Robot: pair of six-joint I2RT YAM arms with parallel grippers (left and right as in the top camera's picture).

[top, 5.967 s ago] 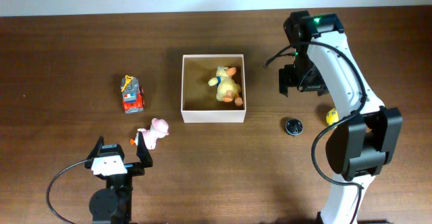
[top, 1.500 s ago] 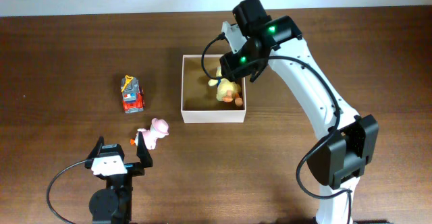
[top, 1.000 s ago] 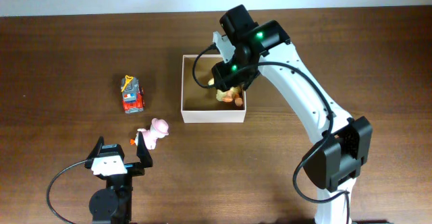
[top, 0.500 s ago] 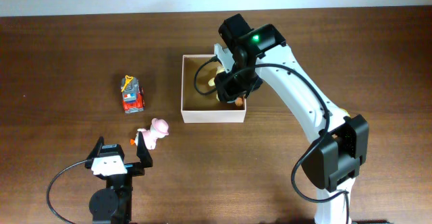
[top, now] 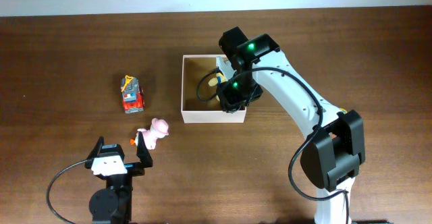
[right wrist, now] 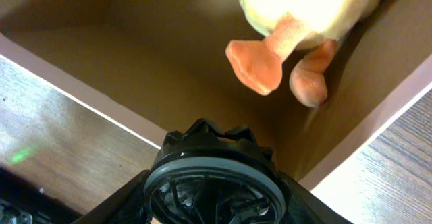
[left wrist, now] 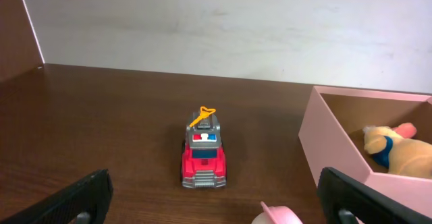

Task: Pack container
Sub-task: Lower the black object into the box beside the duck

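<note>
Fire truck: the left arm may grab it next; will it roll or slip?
The fire truck stands on wheels, so a push along its length would likely roll it. It looks like rigid plastic, probably light, with smooth sides that may slip in a grip. The thin yellow piece on its roof looks fragile.

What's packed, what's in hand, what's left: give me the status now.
Done: the yellow plush duck lies inside the container. In hand: the right gripper holds a black round toy over the container's corner, not yet released. Left: the red fire truck and the pink toy sit on the table outside it; the left gripper is open and empty.
</note>
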